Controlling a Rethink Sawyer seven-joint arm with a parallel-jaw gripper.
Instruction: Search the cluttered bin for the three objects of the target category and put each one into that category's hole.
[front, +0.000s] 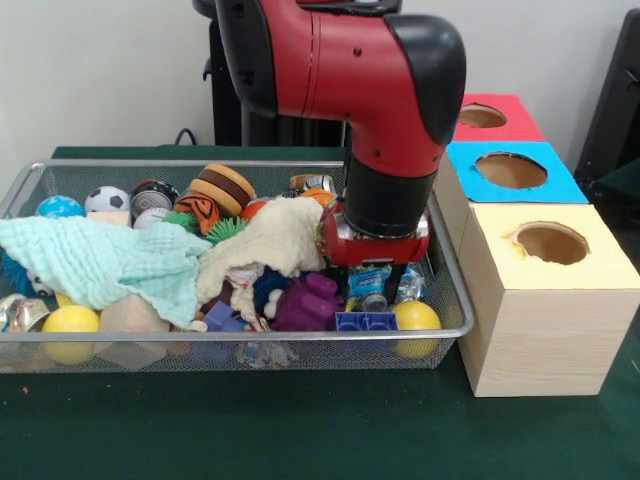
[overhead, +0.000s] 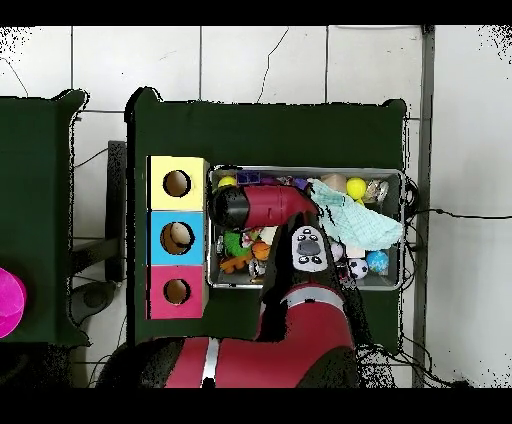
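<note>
My gripper (front: 380, 282) is low inside the right end of the wire bin (front: 250, 335), under the red wrist. It sits among a blue-labelled packet (front: 367, 279) and a clear crinkled wrapper (front: 411, 284). The clutter and the wrist hide its tips, so I cannot tell whether it holds anything. In front of it lie a blue brick (front: 365, 321), a yellow ball (front: 416, 317) and a purple toy (front: 306, 301). Three holed boxes stand right of the bin: yellow (front: 552, 243), blue (front: 511, 170) and red (front: 482, 116). In the overhead view the arm (overhead: 262, 207) covers the gripper.
A cream cloth (front: 270, 240) and a mint cloth (front: 110, 260) drape over much of the bin. A burger toy (front: 222, 187), a soccer ball (front: 105, 198), a can (front: 150, 200) and another yellow ball (front: 70, 325) lie further left. The boxes (overhead: 177, 238) adjoin the bin's end wall.
</note>
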